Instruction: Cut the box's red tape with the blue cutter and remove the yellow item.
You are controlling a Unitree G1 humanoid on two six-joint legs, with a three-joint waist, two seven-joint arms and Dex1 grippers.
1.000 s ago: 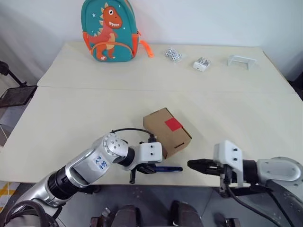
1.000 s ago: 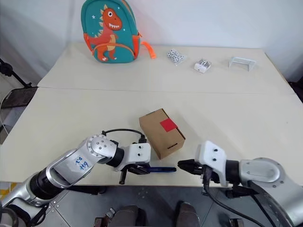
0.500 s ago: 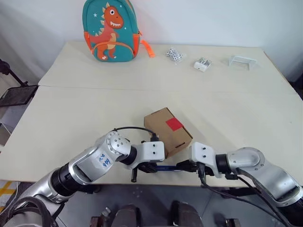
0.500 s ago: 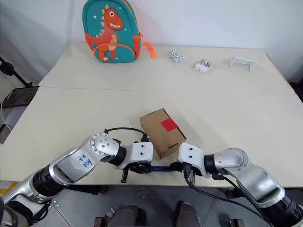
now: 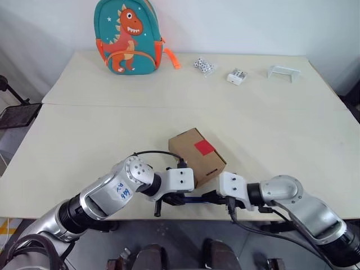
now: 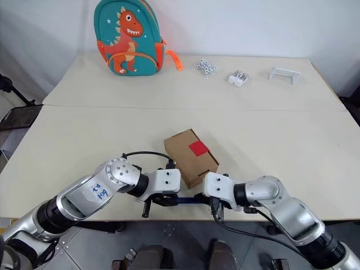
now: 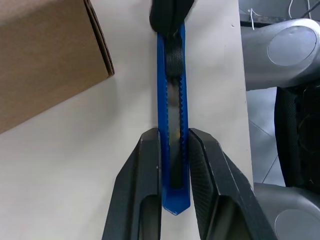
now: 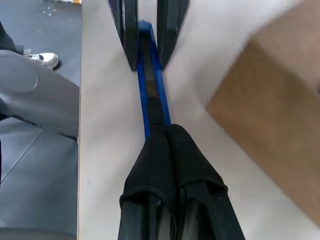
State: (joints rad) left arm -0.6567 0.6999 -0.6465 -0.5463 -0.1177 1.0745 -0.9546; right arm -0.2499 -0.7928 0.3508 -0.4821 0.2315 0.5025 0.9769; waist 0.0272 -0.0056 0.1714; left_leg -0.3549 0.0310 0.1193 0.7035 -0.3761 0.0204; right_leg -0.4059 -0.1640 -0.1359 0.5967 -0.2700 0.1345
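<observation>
Matt cardboard box (image 5: 197,156), plastic cutter (image 7: 171,125)

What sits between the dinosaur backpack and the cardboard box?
Only bare table lies between the backpack and the box; the head views show it, crossed by the seam where two tabletops meet.

Probably lab: plain white walls, bare cream tables (image 5: 84,146), staged dinosaur backpack (image 5: 126,37).

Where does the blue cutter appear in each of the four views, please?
Left eye view: blue cutter at the table's near edge, below the box.
Right eye view: same spot.
Left wrist view: centre, between the left fingers.
Right wrist view: upper centre.
Shared landmark: the box.
</observation>
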